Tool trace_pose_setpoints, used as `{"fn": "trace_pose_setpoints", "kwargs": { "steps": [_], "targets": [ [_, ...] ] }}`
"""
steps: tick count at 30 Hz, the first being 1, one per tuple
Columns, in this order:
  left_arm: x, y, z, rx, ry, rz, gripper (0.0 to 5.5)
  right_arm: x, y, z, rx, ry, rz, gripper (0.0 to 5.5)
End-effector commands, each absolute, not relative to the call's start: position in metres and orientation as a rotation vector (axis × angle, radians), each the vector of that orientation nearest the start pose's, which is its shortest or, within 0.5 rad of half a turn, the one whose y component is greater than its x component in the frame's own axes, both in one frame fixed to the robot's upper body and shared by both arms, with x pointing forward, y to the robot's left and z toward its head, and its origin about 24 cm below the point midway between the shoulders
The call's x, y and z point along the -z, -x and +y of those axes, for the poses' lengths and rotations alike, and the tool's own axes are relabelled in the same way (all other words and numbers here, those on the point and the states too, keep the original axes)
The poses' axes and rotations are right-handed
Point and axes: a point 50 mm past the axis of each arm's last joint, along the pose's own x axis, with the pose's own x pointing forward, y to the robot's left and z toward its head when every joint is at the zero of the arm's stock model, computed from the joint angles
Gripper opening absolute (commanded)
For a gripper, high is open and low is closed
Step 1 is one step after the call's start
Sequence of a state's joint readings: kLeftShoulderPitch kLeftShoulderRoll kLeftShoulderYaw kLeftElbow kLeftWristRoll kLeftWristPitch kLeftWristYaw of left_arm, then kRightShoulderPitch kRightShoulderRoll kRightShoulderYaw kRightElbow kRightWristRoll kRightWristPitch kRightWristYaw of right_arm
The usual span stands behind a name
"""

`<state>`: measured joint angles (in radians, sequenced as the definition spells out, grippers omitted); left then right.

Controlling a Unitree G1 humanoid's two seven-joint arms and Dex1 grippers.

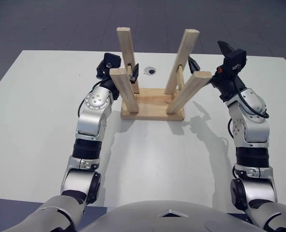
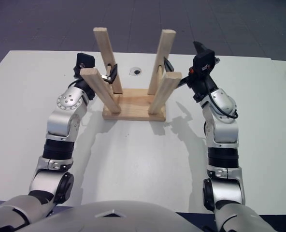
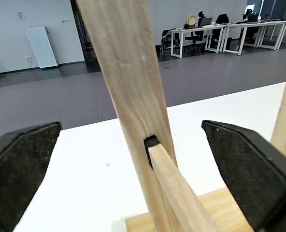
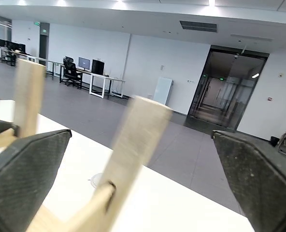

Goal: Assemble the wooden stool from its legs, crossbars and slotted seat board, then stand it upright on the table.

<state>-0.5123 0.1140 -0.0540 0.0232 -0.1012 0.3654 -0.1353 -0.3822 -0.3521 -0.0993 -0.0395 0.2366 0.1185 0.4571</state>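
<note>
- No word, number or label is legible in any view.
- In the right wrist view a small green lit sign (image 4: 36,23) sits high on the far wall (image 4: 148,58) of the room. Its lettering is too small to read.
- A second green sign (image 4: 221,78) glows over the glass doors (image 4: 220,99), and it is also too small to make out.
- In the left wrist view a small pale wall plate (image 3: 20,15) hangs on the back wall. Any marking on it cannot be told.
</note>
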Motion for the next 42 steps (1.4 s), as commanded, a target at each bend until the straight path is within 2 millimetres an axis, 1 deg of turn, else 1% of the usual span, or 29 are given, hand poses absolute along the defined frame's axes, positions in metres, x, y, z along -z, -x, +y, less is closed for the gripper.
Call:
{"fn": "trace_pose_setpoints", "kwargs": {
  "steps": [1, 3, 6, 9, 10, 12, 14, 16, 17, 19, 20, 21, 23, 25, 27, 30, 32, 35, 36, 37, 38, 42],
  "targets": [
    [-0.176, -0.334, 0.119, 0.241, -0.01, -0.24, 5.4, -0.161, -0.306, -0.193, -0.397, 0.169, -0.281, 5.38],
    [-0.182, -0.332, 0.13, 0.186, 0.015, -0.268, 5.4, -0.159, -0.309, -0.202, -0.343, 0.187, -0.27, 5.38],
    [-0.182, -0.327, 0.148, 0.11, 0.032, -0.275, 5.4, -0.161, -0.313, -0.215, -0.262, 0.201, -0.276, 5.38],
    [-0.181, -0.317, 0.167, 0.066, 0.108, -0.27, 5.4, -0.174, -0.323, -0.242, -0.1, 0.18, -0.312, 5.38],
    [-0.181, -0.312, 0.173, 0.093, 0.131, -0.276, 5.4, -0.181, -0.325, -0.251, -0.069, 0.16, -0.325, 5.38],
    [-0.187, -0.296, 0.18, 0.234, 0.157, -0.315, 5.4, -0.196, -0.324, -0.266, -0.049, 0.132, -0.359, 5.38],
    [-0.192, -0.28, 0.201, 0.362, 0.144, -0.316, 5.4, -0.215, -0.317, -0.274, -0.136, 0.114, -0.397, 5.38],
    [-0.191, -0.264, 0.229, 0.506, 0.163, -0.268, 5.4, -0.232, -0.304, -0.273, -0.345, 0.08, -0.389, 5.38],
    [-0.189, -0.256, 0.241, 0.592, 0.182, -0.228, 5.4, -0.238, -0.295, -0.272, -0.461, 0.097, -0.372, 5.38],
    [-0.188, -0.242, 0.254, 0.73, 0.212, -0.165, 5.4, -0.243, -0.276, -0.271, -0.664, 0.131, -0.31, 5.38],
    [-0.188, -0.236, 0.257, 0.794, 0.22, -0.137, 5.4, -0.244, -0.268, -0.271, -0.746, 0.139, -0.279, 5.38],
    [-0.187, -0.231, 0.257, 0.849, 0.231, -0.11, 5.4, -0.245, -0.261, -0.271, -0.82, 0.13, -0.24, 5.38],
    [-0.188, -0.225, 0.255, 0.926, 0.241, -0.082, 5.4, -0.244, -0.255, -0.271, -0.912, 0.115, -0.178, 5.38],
    [-0.188, -0.226, 0.25, 0.964, 0.216, -0.065, 5.4, -0.241, -0.253, -0.267, -0.977, 0.123, -0.118, 5.38],
    [-0.187, -0.234, 0.243, 0.978, 0.193, -0.055, 5.4, -0.234, -0.253, -0.262, -1.021, 0.133, -0.068, 5.38],
    [-0.187, -0.254, 0.229, 0.971, 0.191, -0.081, 5.4, -0.218, -0.261, -0.258, -1.036, 0.108, -0.005, 5.38],
    [-0.185, -0.268, 0.217, 0.973, 0.176, -0.09, 5.4, -0.209, -0.261, -0.257, -1.048, 0.097, 0.032, 5.38],
    [-0.182, -0.277, 0.208, 0.976, 0.173, -0.09, 5.4, -0.203, -0.258, -0.257, -1.07, 0.08, 0.068, 5.38],
    [-0.181, -0.277, 0.207, 0.976, 0.175, -0.092, 5.2, -0.202, -0.257, -0.256, -1.076, 0.072, 0.073, 5.4],
    [-0.18, -0.277, 0.205, 0.983, 0.179, -0.091, 5.13, -0.2, -0.257, -0.254, -1.087, 0.066, 0.08, 5.19],
    [-0.179, -0.277, 0.203, 0.99, 0.181, -0.09, 4.95, -0.198, -0.256, -0.252, -1.097, 0.061, 0.085, 5.13],
    [-0.177, -0.277, 0.199, 1.005, 0.196, -0.085, 4.25, -0.19, -0.254, -0.245, -1.127, 0.051, 0.116, 4.47]
  ]
}}
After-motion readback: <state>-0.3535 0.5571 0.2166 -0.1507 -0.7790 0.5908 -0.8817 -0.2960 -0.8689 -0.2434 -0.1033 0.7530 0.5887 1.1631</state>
